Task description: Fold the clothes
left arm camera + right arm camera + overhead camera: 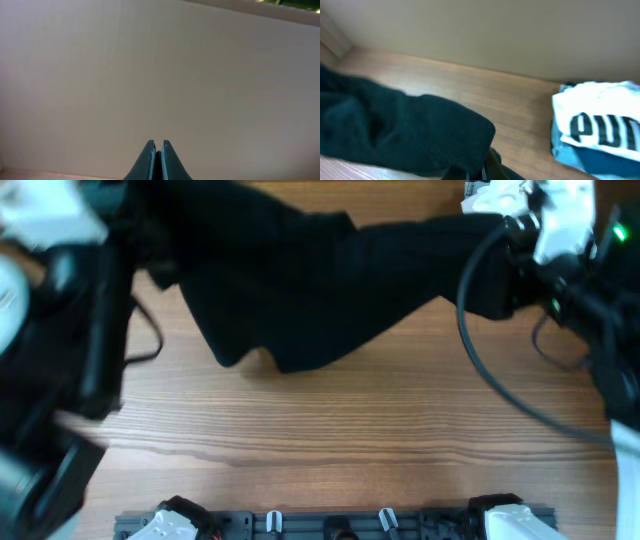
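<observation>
The black garment (pixel 300 290) hangs stretched across the far side of the table between both arms, its lower edge sagging toward the middle. In the right wrist view its mesh fabric (pixel 395 130) bunches over my right gripper (pixel 487 167), which is shut on it. My right gripper (pixel 508 242) holds the garment's right end. My left gripper (pixel 156 146) is shut with a thin dark strip between its fingers and points at a plain wall. In the overhead view the garment's left end runs up to the left arm (pixel 120 240). No logo shows.
A folded white shirt with black letters (pixel 600 120) lies on folded blue garments (pixel 590 157) at the far right, also in the overhead view (pixel 490 195). A black cable (pixel 480 350) loops over the wooden table (pixel 350 430). A beige wall (pixel 150 60) stands behind.
</observation>
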Controlling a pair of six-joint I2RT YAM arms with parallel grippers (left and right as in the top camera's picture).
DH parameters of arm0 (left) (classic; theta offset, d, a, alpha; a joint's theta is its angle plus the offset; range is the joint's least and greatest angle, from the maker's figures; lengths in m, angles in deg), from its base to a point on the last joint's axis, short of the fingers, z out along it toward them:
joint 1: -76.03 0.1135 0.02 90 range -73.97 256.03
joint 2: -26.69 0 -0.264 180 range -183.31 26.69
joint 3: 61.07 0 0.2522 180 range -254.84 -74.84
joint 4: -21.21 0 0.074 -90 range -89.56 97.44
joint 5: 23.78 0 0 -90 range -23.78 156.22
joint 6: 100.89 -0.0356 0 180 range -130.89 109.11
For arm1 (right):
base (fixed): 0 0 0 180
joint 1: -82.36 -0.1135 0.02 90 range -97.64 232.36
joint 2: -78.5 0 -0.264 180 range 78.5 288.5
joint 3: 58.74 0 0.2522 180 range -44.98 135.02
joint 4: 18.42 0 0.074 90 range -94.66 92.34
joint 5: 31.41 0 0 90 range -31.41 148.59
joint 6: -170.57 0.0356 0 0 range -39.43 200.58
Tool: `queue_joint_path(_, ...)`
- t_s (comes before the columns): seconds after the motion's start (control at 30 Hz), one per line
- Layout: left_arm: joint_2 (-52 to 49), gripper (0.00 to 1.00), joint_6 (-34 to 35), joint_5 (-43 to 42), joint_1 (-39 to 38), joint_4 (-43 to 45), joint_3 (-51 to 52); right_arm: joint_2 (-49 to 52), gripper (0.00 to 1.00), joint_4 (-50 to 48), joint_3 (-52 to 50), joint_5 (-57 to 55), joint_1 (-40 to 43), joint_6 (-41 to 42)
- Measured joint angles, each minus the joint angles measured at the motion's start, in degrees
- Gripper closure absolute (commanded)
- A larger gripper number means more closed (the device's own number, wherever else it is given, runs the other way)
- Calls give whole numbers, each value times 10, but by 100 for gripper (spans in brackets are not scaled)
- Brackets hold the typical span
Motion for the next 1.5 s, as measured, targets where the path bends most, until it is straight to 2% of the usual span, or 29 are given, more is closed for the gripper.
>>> queue_joint_path(0.17,52,96,3,24,-8,-130,-9,-60,96,17,10,-47,0,13)
queue_joint_path(0.3,-3,96,24,70,-6,-203,-12,36,96,0,12,-56,0,12)
queue_joint_path(0.43,-137,96,64,80,28,-244,-12,196,96,-58,12,-55,0,5)
queue_joint_path(0.47,-196,96,75,79,45,-239,-12,247,96,-88,12,-53,0,3)
queue_joint_path(0.53,-293,96,86,74,68,-210,-11,331,96,-172,11,-44,0,1)
queue_joint_path(0.6,-390,96,92,68,94,-128,-11,412,96,-262,11,-33,0,2)
queue_joint_path(0.63,-428,87,92,67,104,-101,-11,449,89,-316,10,-27,0,4)
queue_joint_path(0.67,-471,48,94,65,117,-29,-9,482,43,-373,9,-20,0,9)
queue_joint_path(0.7,-518,0,96,66,131,41,-10,530,0,-445,8,-14,0,24)
queue_joint_path(0.8,-607,0,98,66,165,145,-8,569,0,-493,7,-8,0,41)
queue_joint_path(0.9,-627,0,100,66,185,149,-7,560,0,-473,7,3,0,56)
queue_joint_path(0.97,-610,0,101,54,188,97,-9,535,0,-379,7,19,0,60)
queue_joint_path(1.07,-541,0,102,-16,189,-74,-10,444,0,-195,8,42,0,65)
queue_joint_path(1.1,-509,0,102,-58,189,-163,-11,405,0,-125,9,46,0,69)
queue_joint_path(1.17,-462,1,105,-109,191,-294,-18,368,0,-32,14,51,0,75)
queue_joint_path(1.23,-452,4,119,-140,200,-377,-17,368,0,9,11,53,0,83)
queue_joint_path(1.3,-454,8,146,-186,225,-435,16,370,0,35,-10,58,0,93)
queue_joint_path(1.37,-455,8,174,-211,247,-450,56,370,0,41,-31,61,-2,102)
queue_joint_path(1.5,-457,8,207,-229,243,-431,176,372,0,32,-72,62,-14,101)
